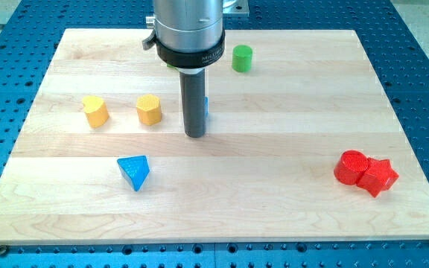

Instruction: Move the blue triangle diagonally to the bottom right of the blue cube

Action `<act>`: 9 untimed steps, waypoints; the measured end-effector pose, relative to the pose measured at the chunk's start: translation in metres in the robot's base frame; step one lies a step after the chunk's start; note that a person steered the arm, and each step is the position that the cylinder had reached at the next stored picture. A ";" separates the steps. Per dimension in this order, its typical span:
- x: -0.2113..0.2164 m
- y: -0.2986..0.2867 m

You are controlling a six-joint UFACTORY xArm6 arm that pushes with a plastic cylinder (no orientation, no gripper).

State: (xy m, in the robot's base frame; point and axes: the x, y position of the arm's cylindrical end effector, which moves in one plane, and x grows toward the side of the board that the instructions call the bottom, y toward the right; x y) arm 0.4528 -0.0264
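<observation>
The blue triangle lies on the wooden board at the lower left of the middle. The blue cube is almost wholly hidden behind my rod; only a thin blue sliver shows at the rod's right side. My tip rests on the board just in front of the blue cube, up and to the right of the blue triangle, well apart from it.
A yellow heart-shaped block and a yellow hexagonal block sit left of my rod. A green cylinder stands near the view's top. A red cylinder and a red star touch at the right.
</observation>
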 end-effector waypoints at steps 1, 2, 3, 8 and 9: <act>-0.008 0.014; 0.096 -0.005; 0.166 -0.037; 0.102 -0.139; 0.063 -0.128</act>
State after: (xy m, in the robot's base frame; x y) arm 0.5162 -0.1545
